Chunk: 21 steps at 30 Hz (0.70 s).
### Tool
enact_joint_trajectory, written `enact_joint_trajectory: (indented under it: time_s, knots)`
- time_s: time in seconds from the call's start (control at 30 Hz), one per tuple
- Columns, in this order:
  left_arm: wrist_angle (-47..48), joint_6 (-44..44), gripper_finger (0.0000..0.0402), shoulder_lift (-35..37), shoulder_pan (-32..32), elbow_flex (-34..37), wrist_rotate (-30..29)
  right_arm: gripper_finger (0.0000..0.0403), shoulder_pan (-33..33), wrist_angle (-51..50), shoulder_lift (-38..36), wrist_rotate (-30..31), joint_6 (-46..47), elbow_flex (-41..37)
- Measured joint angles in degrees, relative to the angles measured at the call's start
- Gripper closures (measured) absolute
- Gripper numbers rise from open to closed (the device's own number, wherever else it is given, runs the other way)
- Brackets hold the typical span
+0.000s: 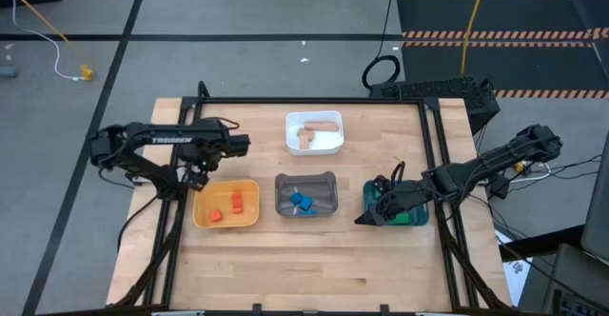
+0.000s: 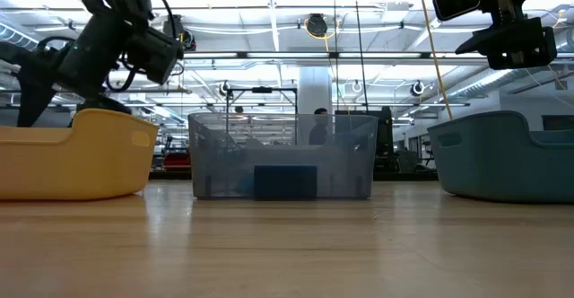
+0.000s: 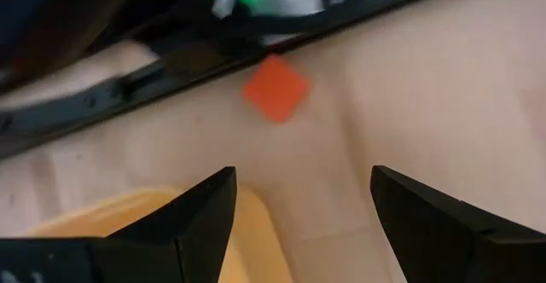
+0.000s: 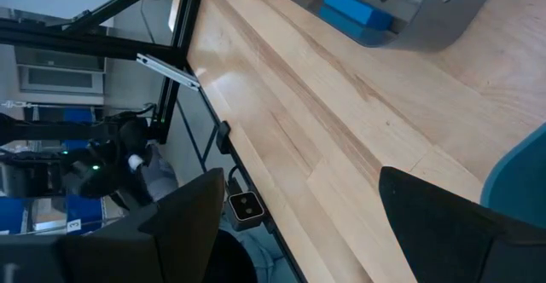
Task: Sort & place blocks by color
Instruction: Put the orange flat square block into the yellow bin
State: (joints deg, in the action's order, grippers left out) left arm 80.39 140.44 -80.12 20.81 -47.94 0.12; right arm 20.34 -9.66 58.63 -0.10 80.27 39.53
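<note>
A red-orange block (image 3: 275,87) lies flat on the table beside the black frame rail, just past the yellow tray's corner (image 3: 217,223). My left gripper (image 3: 303,176) hangs open above it, pointing steeply down, touching nothing; it is at the yellow tray's far left corner (image 1: 195,180). The yellow tray (image 1: 249,223) holds three red-orange blocks (image 1: 237,200). Blue blocks (image 1: 301,202) lie in the grey tray (image 1: 306,179), tan blocks (image 1: 314,130) in the white tray (image 1: 335,147), and green blocks (image 1: 385,197) in the teal tray (image 1: 417,219). My right gripper (image 1: 364,219) waits open over the teal tray's near left corner.
The black frame rail (image 3: 171,70) runs close behind the loose block, along the table's left edge. The trays stand in a row across the table's middle, the white one farther back. The table's near half (image 1: 304,268) is bare wood.
</note>
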Motion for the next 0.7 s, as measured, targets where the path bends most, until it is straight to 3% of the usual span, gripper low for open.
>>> enact_joint_trajectory:
  time_s: [0.33,0.7]
  knots:
    - [0.16,17.25,0.0131,-5.46,-1.46,2.32,3.94,0.0101,0.0,0.03,0.0,0.0,0.0,0.0]
    - [-4.83,24.18,0.0131,-5.4,-1.61,8.48,3.94,0.0101,0.02,0.03,0.0,0.0,0.0,0.0]
